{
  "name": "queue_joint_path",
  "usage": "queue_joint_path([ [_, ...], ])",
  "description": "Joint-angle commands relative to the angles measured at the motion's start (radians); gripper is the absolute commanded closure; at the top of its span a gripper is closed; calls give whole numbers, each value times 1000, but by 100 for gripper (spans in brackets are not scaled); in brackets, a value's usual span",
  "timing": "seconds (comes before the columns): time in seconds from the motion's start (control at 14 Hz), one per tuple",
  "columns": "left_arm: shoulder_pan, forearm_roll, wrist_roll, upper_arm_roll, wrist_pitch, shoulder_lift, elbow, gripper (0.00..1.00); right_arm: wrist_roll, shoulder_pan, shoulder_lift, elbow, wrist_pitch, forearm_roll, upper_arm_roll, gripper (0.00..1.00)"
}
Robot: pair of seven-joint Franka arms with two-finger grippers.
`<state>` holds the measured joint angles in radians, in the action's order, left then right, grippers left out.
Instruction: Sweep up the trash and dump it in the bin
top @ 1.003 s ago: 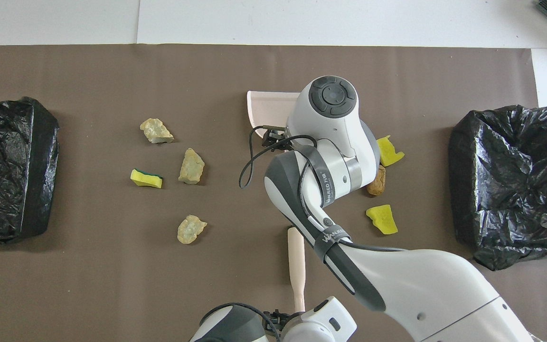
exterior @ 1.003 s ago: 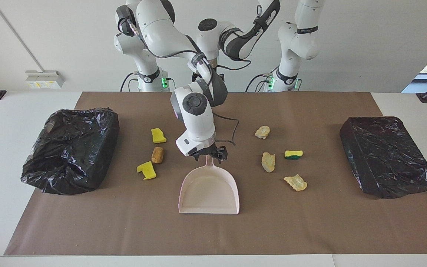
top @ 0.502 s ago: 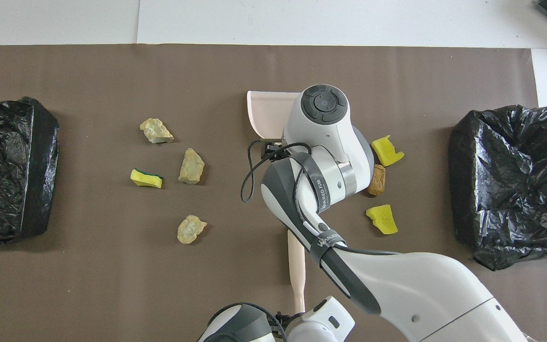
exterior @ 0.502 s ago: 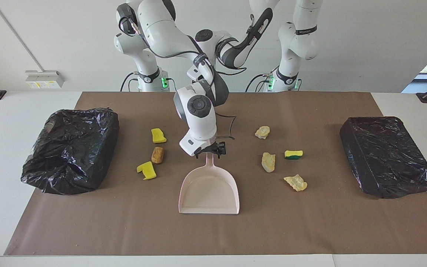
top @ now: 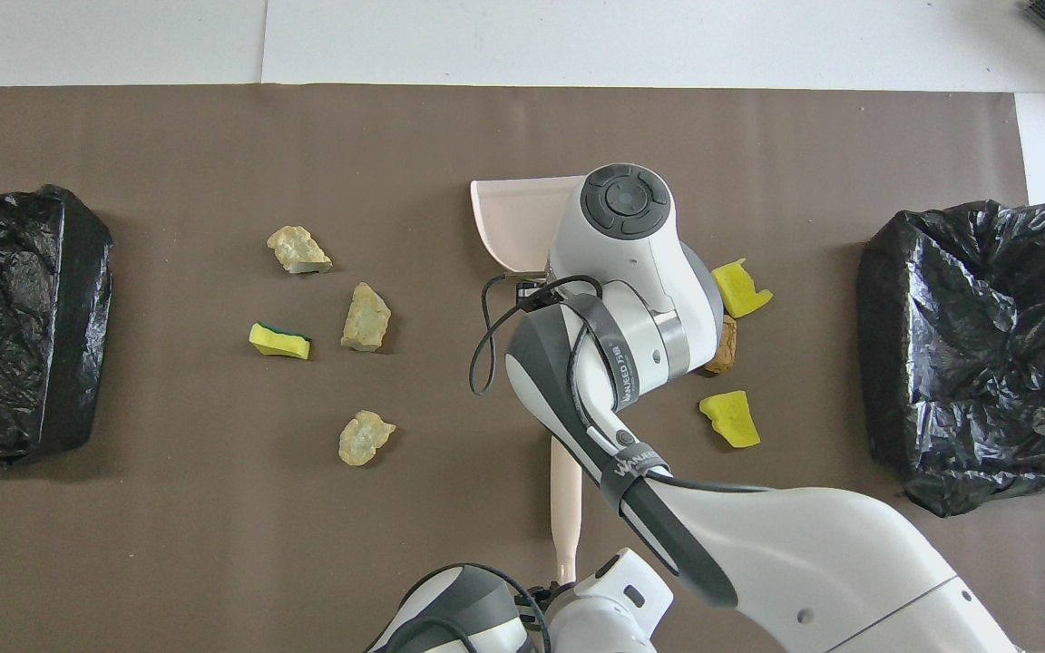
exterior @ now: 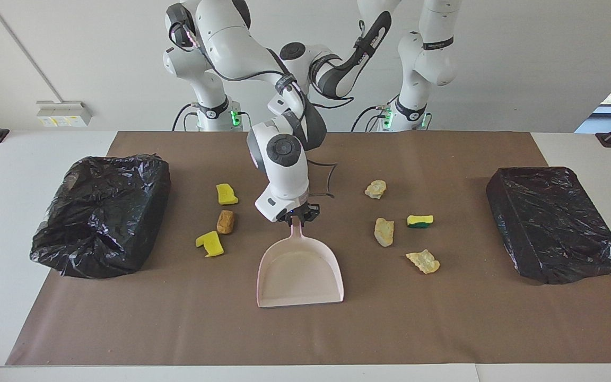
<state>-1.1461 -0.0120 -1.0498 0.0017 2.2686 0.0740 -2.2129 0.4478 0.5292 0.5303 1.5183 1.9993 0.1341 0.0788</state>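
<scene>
A pale pink dustpan lies on the brown mat, its handle pointing at the robots. My right gripper is shut on that handle. Three trash chunks, two yellow and one brown, lie beside the pan toward the right arm's end. Several beige and yellow chunks, one green-backed, lie toward the left arm's end. In the overhead view my left gripper is shut on the near end of a pale pink stick. The stick's other end is hidden under the right arm.
An open bin lined with a black bag stands at the right arm's end of the mat. A second black-bagged bin stands at the left arm's end. The brown mat ends near the table's edges.
Both grippers have gone from open to shut, the right one on the dustpan handle, the left one on the stick. The pan and the stick have shifted slightly.
</scene>
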Motion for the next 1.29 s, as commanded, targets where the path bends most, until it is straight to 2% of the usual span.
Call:
queue_joint_path([
  [0.0, 34, 24, 10, 11, -21, -22, 10, 100, -85, -29, -24, 3, -22, -1, -5, 100],
  [0.14, 66, 24, 60, 15, -101, -60, 15, 100, -174, -40, -52, 5, -59, -13, 6, 100],
  [0.36, 164, 56, 128, 17, -201, -100, 24, 100, -567, -101, -125, 22, -128, -19, 7, 100],
  [0.57, 299, 89, 229, 17, -248, -134, 27, 100, -797, -165, -212, 69, -172, -47, 7, 100],
  [0.72, 414, 92, 333, 15, -300, -163, 27, 100, -963, -173, -269, 132, -183, -80, 9, 100],
  [0.86, 501, 93, 415, 17, -363, -187, 27, 100, -1032, -164, -315, 202, -179, -151, 6, 100],
  [1.07, 601, 93, 404, 17, -464, -241, 18, 100, -1170, -155, -394, 348, -142, -148, -5, 100],
  [1.22, 635, 115, 366, 17, -520, -270, -13, 100, -1242, -120, -408, 400, -143, -143, -5, 100],
])
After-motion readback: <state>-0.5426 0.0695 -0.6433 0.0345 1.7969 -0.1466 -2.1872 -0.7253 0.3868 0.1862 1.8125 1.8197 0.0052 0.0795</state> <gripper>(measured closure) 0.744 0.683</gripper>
